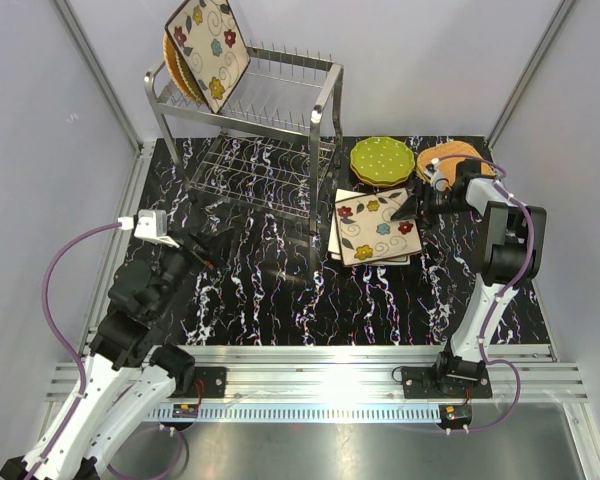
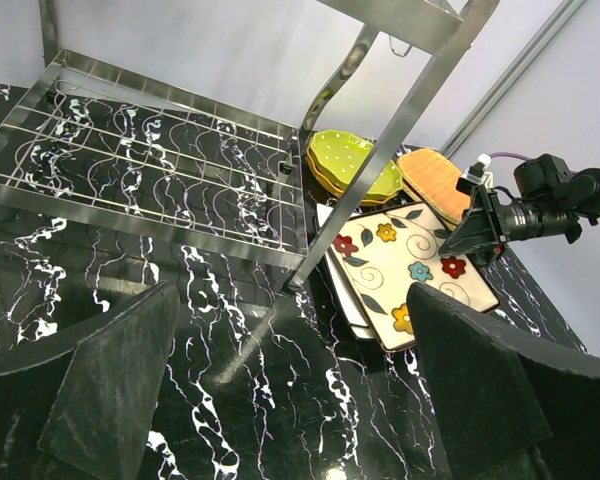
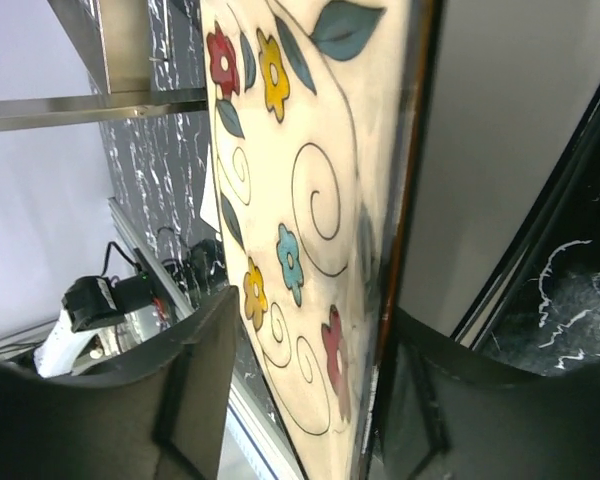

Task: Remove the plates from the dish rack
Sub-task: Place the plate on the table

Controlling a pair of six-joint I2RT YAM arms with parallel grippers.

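Note:
The steel dish rack (image 1: 280,118) stands at the back left; its lower shelf (image 2: 130,150) is bare. One square flower plate (image 1: 208,50) and a wicker plate (image 1: 172,65) stand in its top left corner. On the table lie green dotted plates (image 1: 382,160), wicker plates (image 1: 458,152) and a stack of square flower plates (image 1: 375,228). My right gripper (image 1: 408,208) is open, its jaws either side of the top square plate's right edge (image 3: 300,200); that plate rests on the stack. My left gripper (image 1: 218,243) is open and empty above the table, in front of the rack.
The rack's front right leg (image 2: 350,200) stands close to the left of the plate stack (image 2: 410,265). The green plates (image 2: 352,160) and wicker plates (image 2: 432,180) lie just behind it. Grey walls enclose the black marbled table (image 1: 280,300).

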